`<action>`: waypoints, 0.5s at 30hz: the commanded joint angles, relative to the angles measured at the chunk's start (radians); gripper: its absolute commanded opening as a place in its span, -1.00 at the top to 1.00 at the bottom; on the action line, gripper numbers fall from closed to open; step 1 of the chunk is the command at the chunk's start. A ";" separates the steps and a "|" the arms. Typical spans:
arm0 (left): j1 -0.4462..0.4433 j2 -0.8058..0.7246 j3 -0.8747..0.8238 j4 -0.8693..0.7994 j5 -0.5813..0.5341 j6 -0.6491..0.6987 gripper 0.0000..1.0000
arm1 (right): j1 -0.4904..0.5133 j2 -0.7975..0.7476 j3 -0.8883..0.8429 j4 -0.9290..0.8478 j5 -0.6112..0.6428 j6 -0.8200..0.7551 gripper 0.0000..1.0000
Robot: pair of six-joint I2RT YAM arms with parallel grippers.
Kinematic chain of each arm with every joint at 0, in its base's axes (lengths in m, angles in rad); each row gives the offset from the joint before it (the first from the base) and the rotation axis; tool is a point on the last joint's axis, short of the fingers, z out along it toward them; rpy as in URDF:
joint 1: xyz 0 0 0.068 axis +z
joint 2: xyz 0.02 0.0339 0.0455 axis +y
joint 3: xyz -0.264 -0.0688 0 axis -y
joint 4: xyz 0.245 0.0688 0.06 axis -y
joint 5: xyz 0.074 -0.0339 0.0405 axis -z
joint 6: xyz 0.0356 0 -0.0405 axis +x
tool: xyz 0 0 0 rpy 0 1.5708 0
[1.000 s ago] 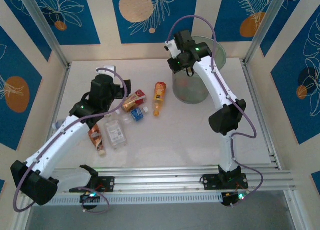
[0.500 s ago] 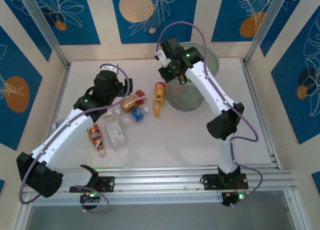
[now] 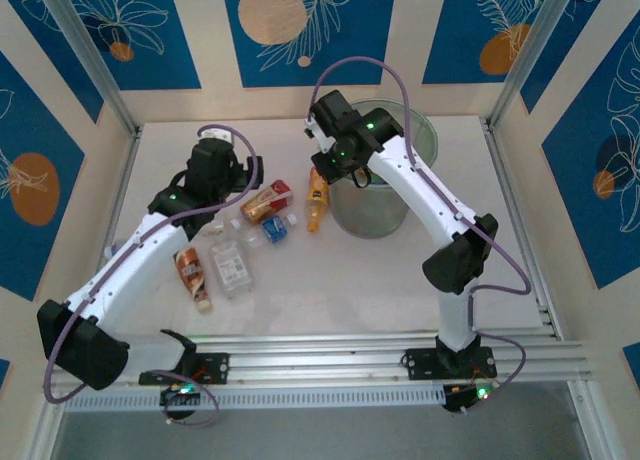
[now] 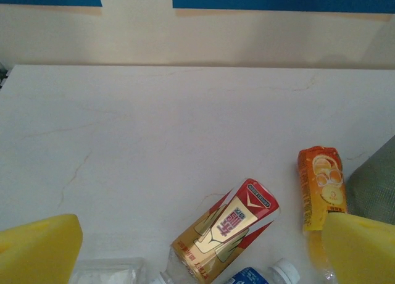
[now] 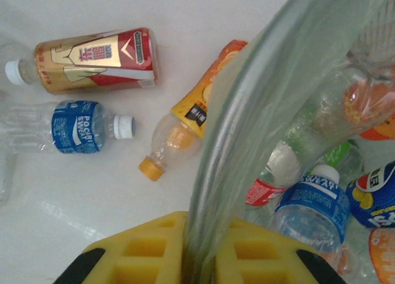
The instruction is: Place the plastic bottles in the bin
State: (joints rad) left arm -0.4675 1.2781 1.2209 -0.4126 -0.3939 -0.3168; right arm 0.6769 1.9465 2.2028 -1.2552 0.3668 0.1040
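Beside the small labelled plastic bottles (image 5: 99, 58) on the white table (image 4: 154, 123), my right gripper (image 5: 196, 250) pinches the translucent grey-green round plastic bin (image 5: 259, 92) by its rim, likely holding it close; my left gripper (image 4: 197, 250) hangs spread above.

The bin (image 5: 265, 105), translucent grey-green, stands on the counter (image 5: 92, 197) with its rim clamped between the right jaws. Inside it, right of these jaws, lie several bottles (the one with a blue label (image 5: 311, 213) is the clearest). Left of the right jaws, three bottles lie on their sides: an orange one (image 5: 185, 126) just beside the bin wall, a blue-labelled one (image 5: 74, 126), and a red-and-gold one (image 5: 92, 58), which lies ahead of the open left jaws.
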 commanded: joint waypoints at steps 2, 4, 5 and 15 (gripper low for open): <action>0.016 0.015 0.022 -0.023 0.023 -0.021 -0.99 | 0.012 -0.023 -0.020 -0.044 -0.015 0.043 0.31; 0.015 0.017 0.019 -0.031 0.032 -0.024 -0.99 | 0.014 -0.024 -0.011 -0.039 -0.008 0.038 0.12; 0.015 0.018 0.016 -0.033 0.037 -0.024 -0.99 | 0.015 -0.023 -0.004 -0.039 -0.001 0.035 0.05; 0.003 0.056 -0.062 0.007 0.199 -0.055 -0.87 | 0.010 -0.025 0.135 -0.060 0.052 0.011 -0.49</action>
State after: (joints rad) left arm -0.4660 1.3033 1.1889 -0.4274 -0.2871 -0.3450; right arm 0.6834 1.9465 2.2730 -1.2823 0.3904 0.1211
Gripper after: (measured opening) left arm 0.951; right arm 0.728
